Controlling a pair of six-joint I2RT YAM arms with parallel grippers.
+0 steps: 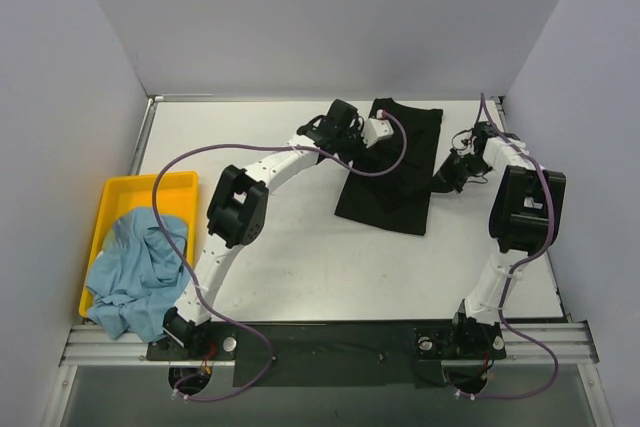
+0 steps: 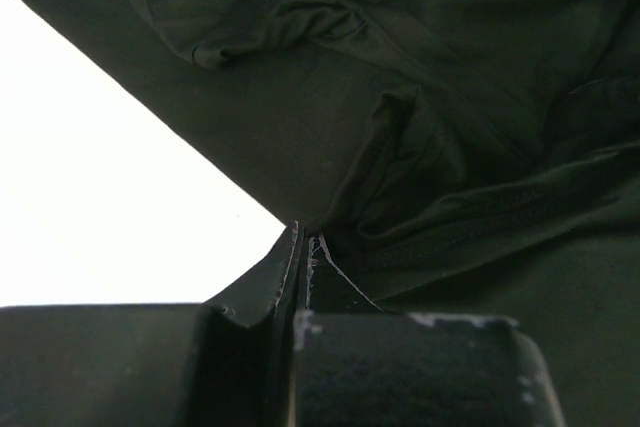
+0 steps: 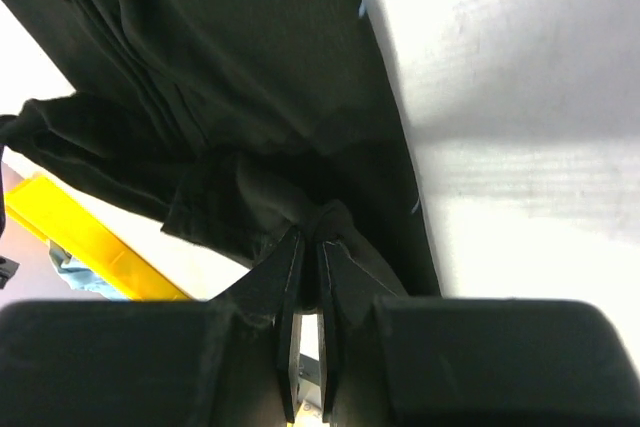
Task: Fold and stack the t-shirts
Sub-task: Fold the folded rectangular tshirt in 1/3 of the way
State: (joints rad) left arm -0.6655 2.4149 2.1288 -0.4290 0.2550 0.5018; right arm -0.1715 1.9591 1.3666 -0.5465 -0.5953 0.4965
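Robotics lab work cell, seen from above. Plain pale grey panels [image 1: 300, 7] close in a white table [image 1: 320, 267] on its left, far and right sides, forming a bare booth. At 6 o'clock an aluminium rail [image 1: 110, 347] runs along the near edge. Two white-and-black robot arms are bolted there side by side, the left arm [image 1: 235, 212] and the right arm [image 1: 520, 207]. Thin purple cables [image 1: 156, 192] loop loosely along both arms. A yellow plastic tray [image 1: 140, 187] sits at 9 o'clock with a crumpled light blue t-shirt [image 1: 135, 267] spilling over it. A black t-shirt [image 1: 395, 172] lies at about 1 o'clock.
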